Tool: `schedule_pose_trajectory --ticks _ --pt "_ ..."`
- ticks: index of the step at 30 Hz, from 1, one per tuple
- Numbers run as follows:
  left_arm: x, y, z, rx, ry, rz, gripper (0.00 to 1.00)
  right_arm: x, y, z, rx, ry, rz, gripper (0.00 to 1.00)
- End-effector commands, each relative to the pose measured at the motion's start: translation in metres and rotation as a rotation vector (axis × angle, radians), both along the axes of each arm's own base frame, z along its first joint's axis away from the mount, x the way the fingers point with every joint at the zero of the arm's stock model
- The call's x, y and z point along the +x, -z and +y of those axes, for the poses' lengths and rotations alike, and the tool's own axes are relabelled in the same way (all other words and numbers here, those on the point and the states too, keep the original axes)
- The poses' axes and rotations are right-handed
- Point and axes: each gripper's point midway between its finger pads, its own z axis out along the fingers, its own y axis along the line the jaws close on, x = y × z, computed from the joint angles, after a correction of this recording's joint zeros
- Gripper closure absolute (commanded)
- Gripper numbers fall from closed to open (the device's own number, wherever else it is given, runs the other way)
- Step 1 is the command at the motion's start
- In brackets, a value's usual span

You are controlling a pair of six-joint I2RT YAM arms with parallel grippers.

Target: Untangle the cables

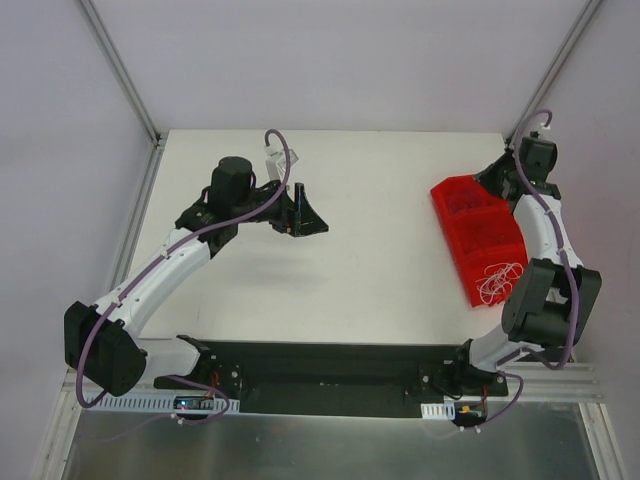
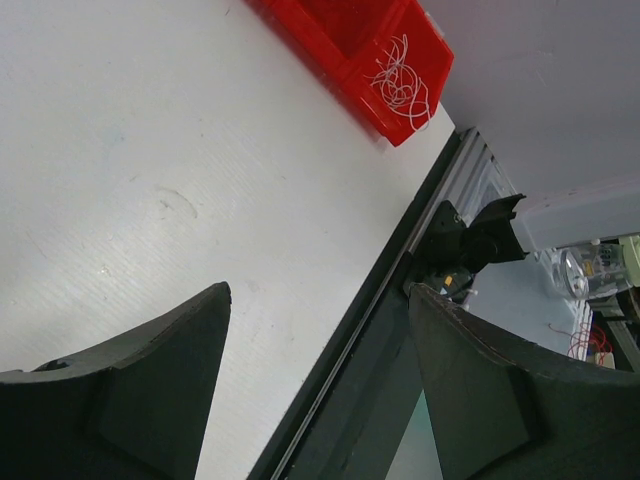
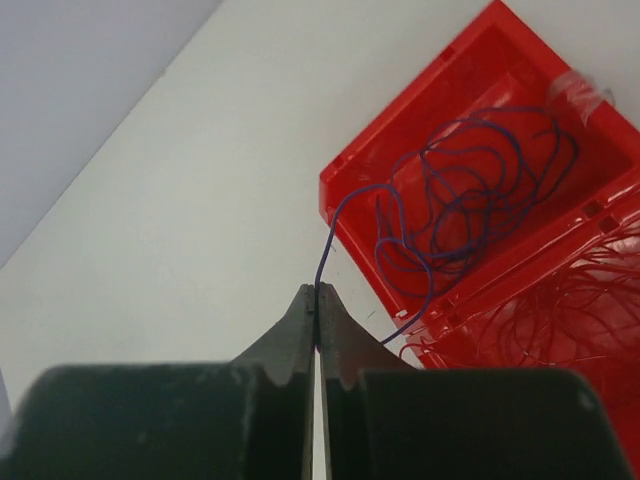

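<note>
**Step in hand:** lay one purple cable point(image 3: 330, 225) down with the loose purple coil point(image 3: 470, 190). The coil lies in the end compartment of the red bin point(image 1: 470, 240), which stands along the right edge of the desk point(image 1: 380, 270), toward the far right corner.

**Grip:** the right gripper point(image 3: 317, 290) has its fingers point(image 3: 288, 345) pressed together, pinching the strand at their tips. From there the strand hangs down over the bin wall into the coil.

**Procedure**
- Bring the strand over the end compartment and let it go there
- Watch the coil: if it lifts as the opened gripper leaves, the strand is probably snagged, so stop and ease back
- The bin looks light and could slide with a hard knock
- Keep the strand clear of the red cables point(image 3: 570, 320) in the next compartment and the pale cables point(image 1: 500, 278) in the compartment closest to the near edge

**Arm pose**
- The right arm is folded back on itself along the right edge, elbow by the near right corner and wrist at the far end of the bin
- The left arm reaches diagonally from the near left corner to mid-desk
- The left gripper point(image 1: 303, 215) hovers well apart from the bin, its fingers point(image 2: 150, 400) spread and holding nothing
</note>
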Motion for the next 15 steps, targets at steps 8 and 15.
schedule_pose_trajectory --ticks 8,15 --pt "-0.001 -0.006 0.005 -0.017 0.012 -0.035 0.29 0.047 0.051 -0.046 0.081 0.209 0.057 1.0" --pt "-0.002 -0.009 0.005 -0.021 0.012 -0.039 0.29 0.033 0.108 -0.054 -0.063 0.275 0.263 1.0"
